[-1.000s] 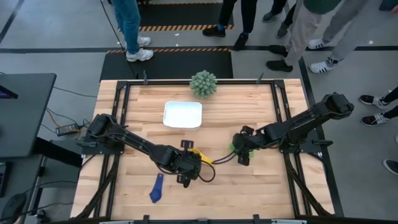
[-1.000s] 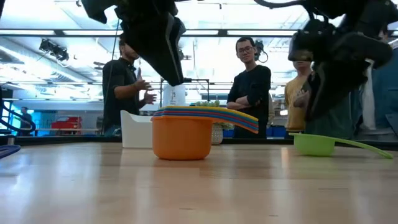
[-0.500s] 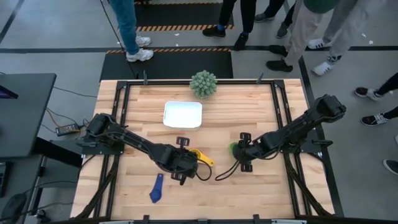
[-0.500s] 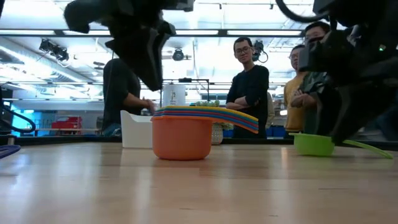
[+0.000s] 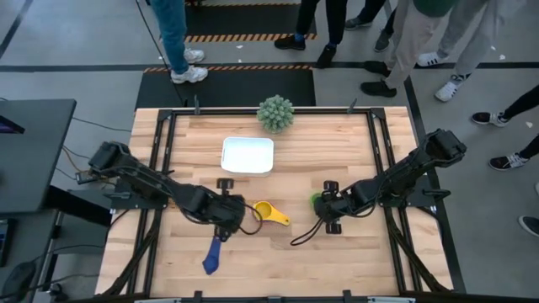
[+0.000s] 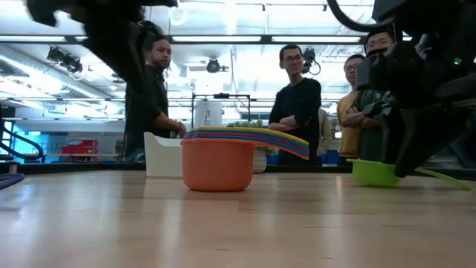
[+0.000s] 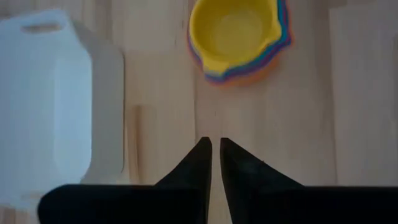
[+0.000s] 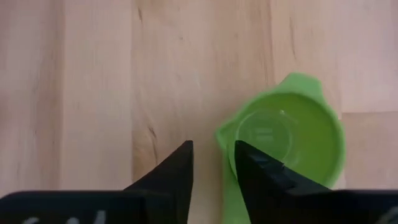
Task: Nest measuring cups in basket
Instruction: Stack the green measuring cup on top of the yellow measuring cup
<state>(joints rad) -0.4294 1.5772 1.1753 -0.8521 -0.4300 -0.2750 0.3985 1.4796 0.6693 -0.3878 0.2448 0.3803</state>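
Note:
A nested stack of measuring cups (image 5: 264,210), yellow on top and orange at the bottom (image 6: 217,164), stands on the table with its handles fanned toward the right. My left gripper (image 7: 215,144) hovers shut to the left of the stack, with bare wood under it. A green cup (image 8: 286,140) sits upright on the table to the right. My right gripper (image 8: 213,158) stands open over the spot where the cup's handle joins the bowl. A blue cup (image 5: 210,255) lies near the front edge. The white basket (image 5: 248,155) rests behind the stack. My right gripper comes down steeply from above at the green cup's handle root (image 8: 226,186), which shows in the gap between the fingers. Wood shows between one finger (image 8: 180,165) and the handle. The other finger (image 8: 255,168) overlaps the rim; whether it touches I cannot tell.
A spiky grey-green ball plant (image 5: 275,113) stands at the far edge behind the basket. People stand beyond the far side of the table. Bare wood lies between the stack and the green cup and along the near edge.
My left gripper has drawn back from over the stack toward the table's left edge; the stack stays put. My right gripper has sunk onto the green cup and rolled a little, and its fingers now reach down at the handle. The green cup has not moved.

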